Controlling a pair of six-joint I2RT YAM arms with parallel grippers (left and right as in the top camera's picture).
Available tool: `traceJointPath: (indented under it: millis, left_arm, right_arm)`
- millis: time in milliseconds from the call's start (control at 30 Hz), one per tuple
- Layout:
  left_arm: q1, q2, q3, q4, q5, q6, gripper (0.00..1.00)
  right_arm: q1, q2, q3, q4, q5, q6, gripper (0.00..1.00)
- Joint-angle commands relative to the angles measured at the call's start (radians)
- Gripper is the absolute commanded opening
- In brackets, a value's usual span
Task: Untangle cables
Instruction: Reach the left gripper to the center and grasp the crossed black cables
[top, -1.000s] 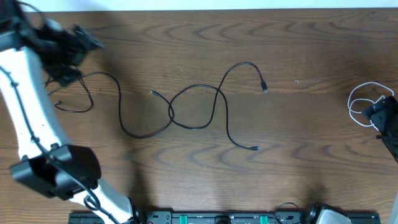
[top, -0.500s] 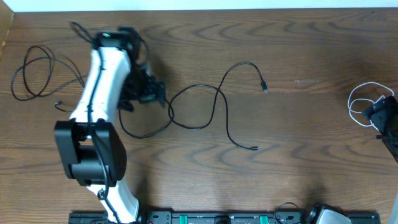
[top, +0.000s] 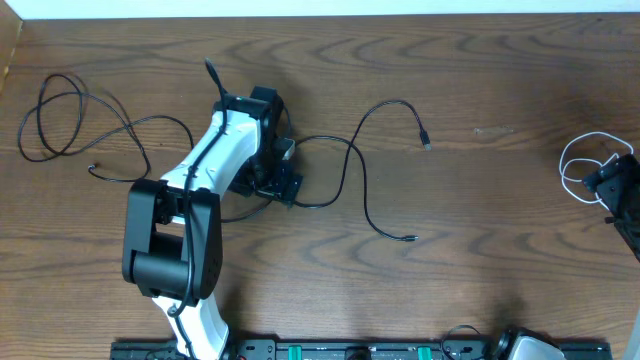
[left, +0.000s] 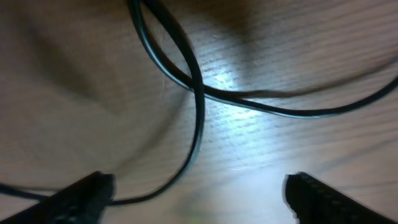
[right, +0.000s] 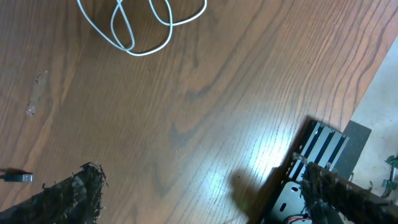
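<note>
Black coil (top: 58, 118) lies well off to the left of the left gripper (left: 199, 186). Left gripper: fingers wide apart, nothing pinched. Two black cables (left: 198, 87) cross on the table (top: 480, 260) just ahead, in line with the gap. Far right, the right gripper (right: 205, 199): fingers wide, empty. White cable (right: 142, 28) is looped ahead, clear of the fingers.

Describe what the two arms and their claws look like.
The left arm has white tubular links, bulky black joints and a thin black cable along it. Only a black end and a bit of a white link of the right arm show. The left claw and right claw have dark, rough-surfaced fingers.
</note>
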Motion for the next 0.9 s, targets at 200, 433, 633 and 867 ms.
traceJointPath:
  millis: [200, 433, 633, 867]
  left_arm:
    - [0.0, 0.002, -0.061, 0.071, -0.134, 0.041, 0.86]
    - [0.0, 0.002, -0.118, 0.141, -0.129, 0.04, 0.72]
    - [0.0, 0.002, -0.12, 0.154, -0.13, 0.04, 0.52]
    - [0.001, -0.004, -0.092, 0.145, -0.227, 0.036, 0.07]
  right_arm:
    - [-0.005, 0.0, 0.0, -0.001, 0.01, 0.015, 0.99]
    - [-0.005, 0.0, 0.0, -0.001, 0.01, 0.015, 0.99]
    - [-0.005, 0.0, 0.0, -0.001, 0.01, 0.015, 0.99]
    - [-0.005, 0.0, 0.0, -0.001, 0.01, 0.015, 0.99]
